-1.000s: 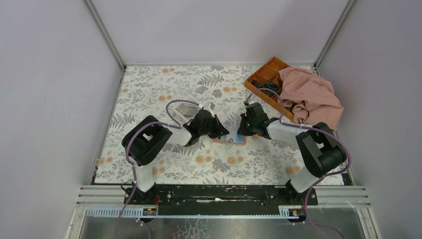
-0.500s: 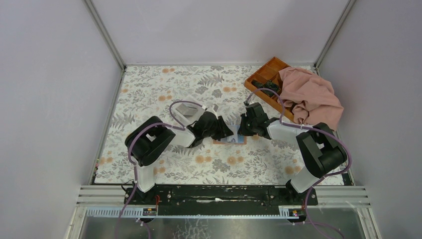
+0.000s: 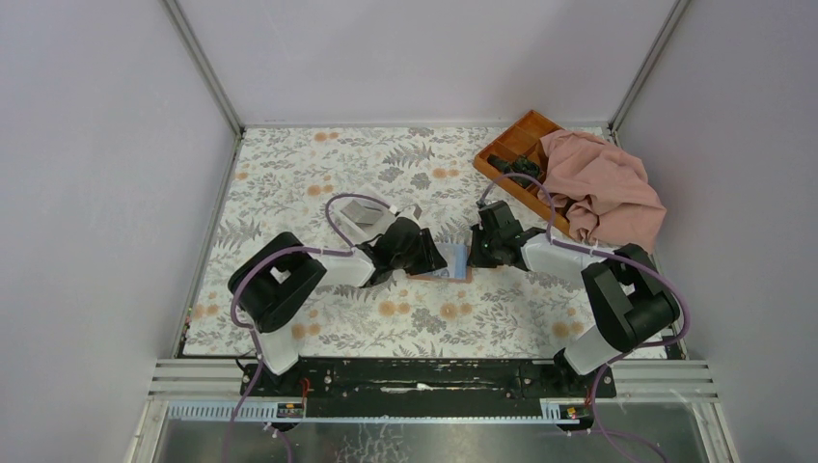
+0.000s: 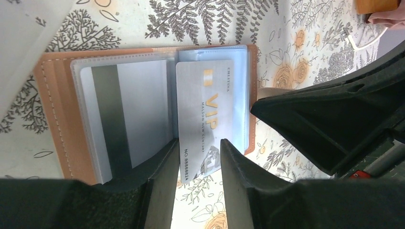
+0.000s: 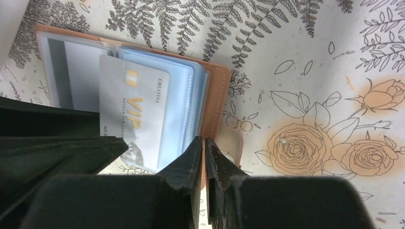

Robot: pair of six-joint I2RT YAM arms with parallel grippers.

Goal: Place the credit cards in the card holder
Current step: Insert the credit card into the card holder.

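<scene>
The tan card holder (image 4: 52,95) lies open on the flowered table between both arms, its clear sleeves showing. One credit card (image 4: 124,109) with a dark stripe sits in the left sleeve. A grey-blue VIP credit card (image 4: 205,100) lies on the right sleeves, its near end sticking out past the holder. My left gripper (image 4: 198,145) is open, its fingers standing either side of that end without pinching it. My right gripper (image 5: 204,140) has its jaws almost together on the holder's tan right edge (image 5: 217,90). From above, the card (image 3: 458,258) shows between the grippers.
A white box (image 3: 362,214) lies just behind my left gripper. At the back right stands an orange compartment tray (image 3: 516,145), partly covered by a pink cloth (image 3: 603,188). Grey walls close in the table on three sides.
My left gripper has opened and let go of the VIP card, drawing back slightly to the left. The right gripper's jaws have eased apart a little.
</scene>
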